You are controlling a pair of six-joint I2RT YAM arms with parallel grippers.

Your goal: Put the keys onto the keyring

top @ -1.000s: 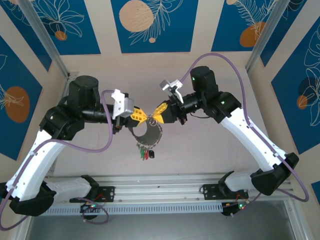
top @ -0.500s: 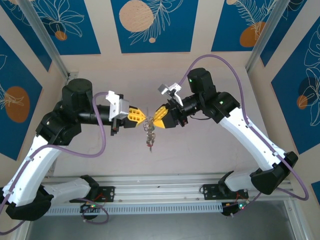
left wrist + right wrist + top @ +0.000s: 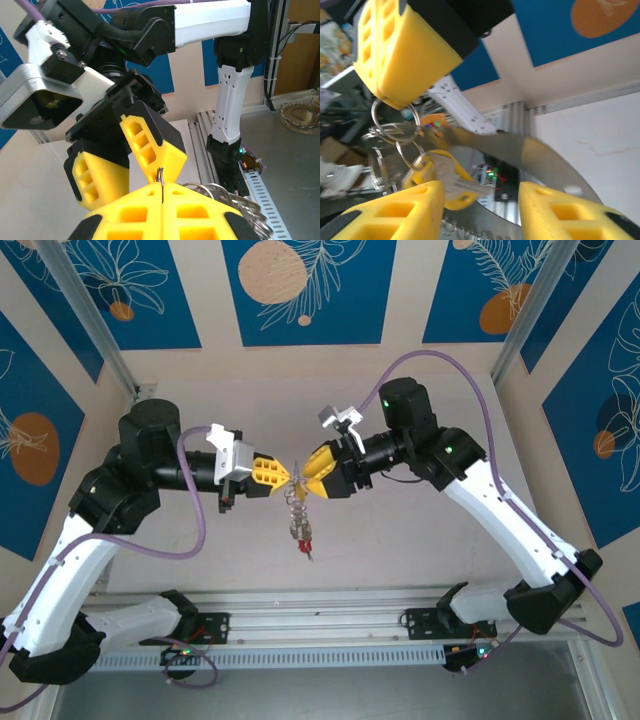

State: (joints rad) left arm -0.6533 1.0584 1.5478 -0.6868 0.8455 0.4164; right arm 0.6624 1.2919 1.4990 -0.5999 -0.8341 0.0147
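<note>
Two arms: left arm (image 3: 70, 560), right arm (image 3: 500, 510). Two hands: left hand (image 3: 289, 477), right hand (image 3: 308, 473). One keyring (image 3: 161, 180). One bunch of keys (image 3: 299, 525), too tangled to count singly. One bench (image 3: 400, 530).

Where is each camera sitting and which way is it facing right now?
Top external: above and behind the arm bases, looking down on the left gripper and right gripper, tip to tip, keys dangling.
Left wrist: looks along its own shut fingers at the right gripper's open jaws.
Right wrist: looks past its own parted fingers at the left gripper pinching the keyring.
Shared: both wrist views show the keyring.
</note>
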